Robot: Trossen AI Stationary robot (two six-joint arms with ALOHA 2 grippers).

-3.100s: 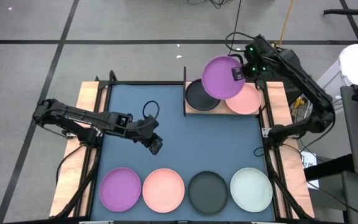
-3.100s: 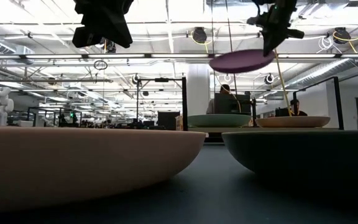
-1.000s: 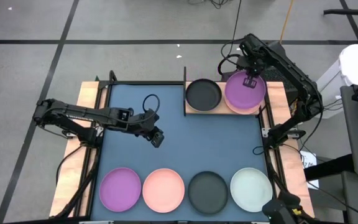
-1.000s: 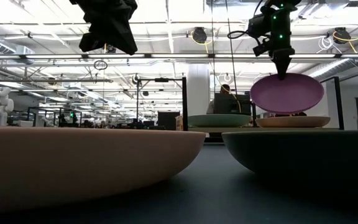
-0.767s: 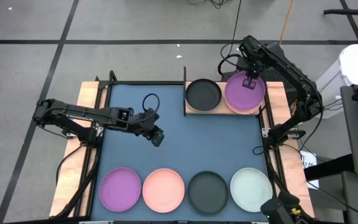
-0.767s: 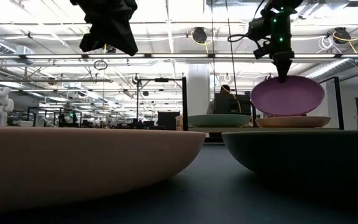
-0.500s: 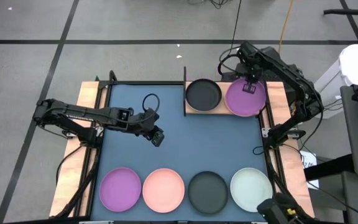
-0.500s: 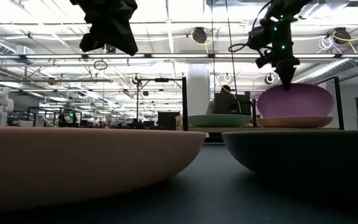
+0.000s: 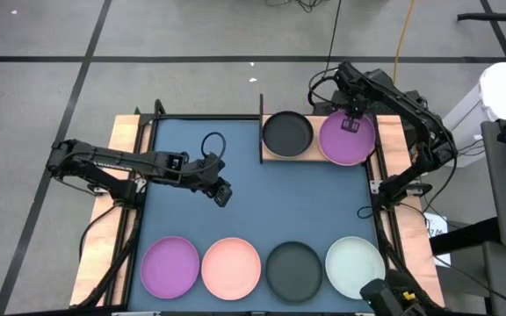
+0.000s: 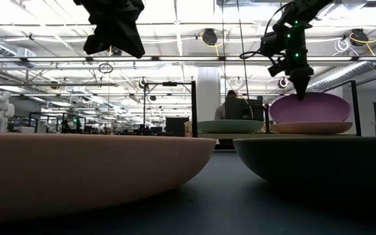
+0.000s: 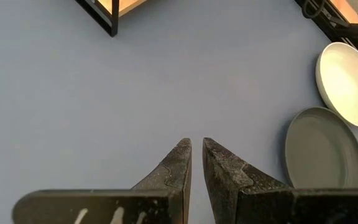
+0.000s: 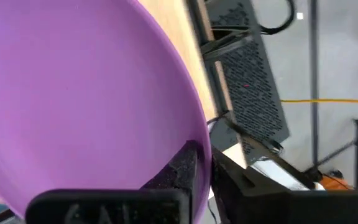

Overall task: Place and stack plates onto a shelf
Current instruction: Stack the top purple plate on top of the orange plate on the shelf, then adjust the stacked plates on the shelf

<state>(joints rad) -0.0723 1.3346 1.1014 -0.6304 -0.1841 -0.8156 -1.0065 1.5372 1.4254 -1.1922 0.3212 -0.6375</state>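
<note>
The light-wood shelf (image 9: 314, 154) stands at the mat's far right, with its black rail (image 9: 262, 128) on its left end. A black plate (image 9: 287, 133) lies on its left half. A pink plate (image 10: 309, 128) lies on its right half. My right gripper (image 12: 205, 155) is shut on a purple plate (image 9: 348, 139) over the pink one. My left gripper (image 9: 222, 195) is shut and empty above the mat's middle left. A purple plate (image 9: 170, 268), a pink plate (image 9: 231, 269), a black plate (image 9: 293, 269) and a mint plate (image 9: 355, 268) lie in a row along the near edge. My right gripper pinches the purple plate's rim (image 12: 197, 138) at the plate's far side, one finger (image 12: 178, 169) inside the bowl and one (image 12: 232, 177) outside. The fingers point down from above. The plate tilts, far rim up, and its underside (image 10: 309, 120) sits on the pink plate.
The dark-blue mat (image 9: 262, 202) lies bare between the shelf and the near row of plates. Wooden strips and black frame bars (image 9: 378, 189) run along the table's left and right sides.
My right gripper has gone down and slightly toward the table's right edge with the purple plate. The plate, held nearly level before, has come down onto the pink plate and tilts more steeply. My left gripper has shifted a little.
</note>
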